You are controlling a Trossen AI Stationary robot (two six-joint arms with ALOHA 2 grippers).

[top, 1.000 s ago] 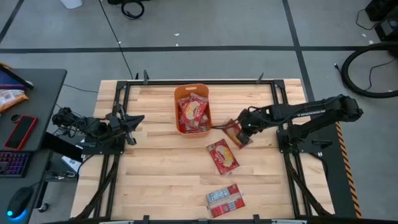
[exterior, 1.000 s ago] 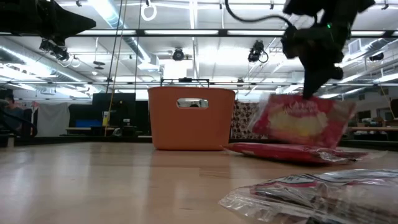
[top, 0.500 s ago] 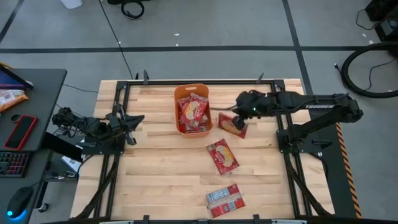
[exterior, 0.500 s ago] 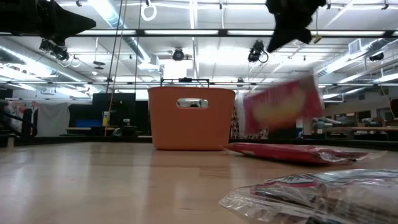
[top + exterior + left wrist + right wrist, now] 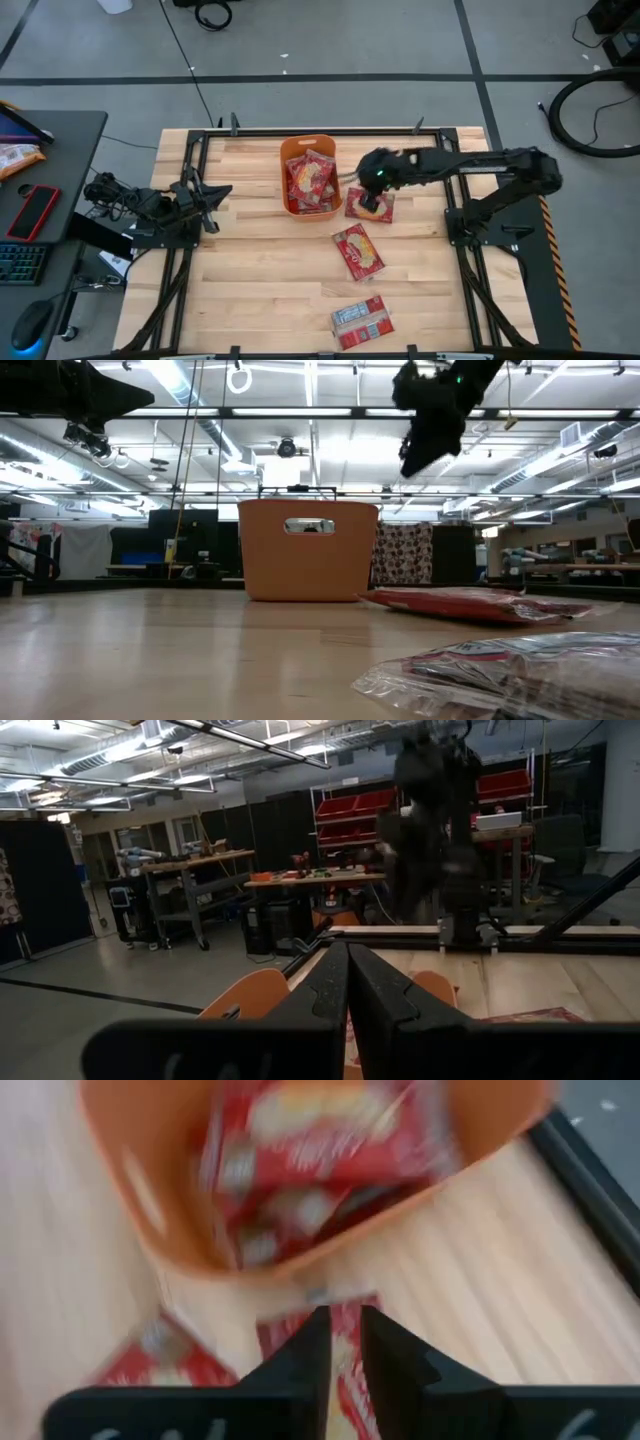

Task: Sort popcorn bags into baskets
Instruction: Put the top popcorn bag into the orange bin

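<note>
1. Your right gripper's (image 5: 372, 197) jaws are parted by a narrow gap and pinch nothing. In the right wrist view a red packet shows through the slit between them, and in the low view the gripper (image 5: 415, 460) hangs high over the table with nothing in it. Your left gripper's (image 5: 347, 948) jaws are pressed flat together and hold nothing.
2. The wooden table (image 5: 250, 280) carries everything. Your left arm waits at its left edge and your right arm reaches in from the right edge.
3. The orange basket (image 5: 308, 142) stands at the far middle of the table. Several popcorn bags (image 5: 310, 180) are piled inside it, filling it.
4. Your right gripper is just to the right of the basket, above a bag beside the basket (image 5: 355, 208) that lies flat on the wood, close to the basket's right wall but outside it.
5. A second loose bag (image 5: 357, 251) lies near the table's middle, red print up, apart from the first.
6. A third loose bag (image 5: 361, 322) lies at the near edge, showing its grey-white label side.
</note>
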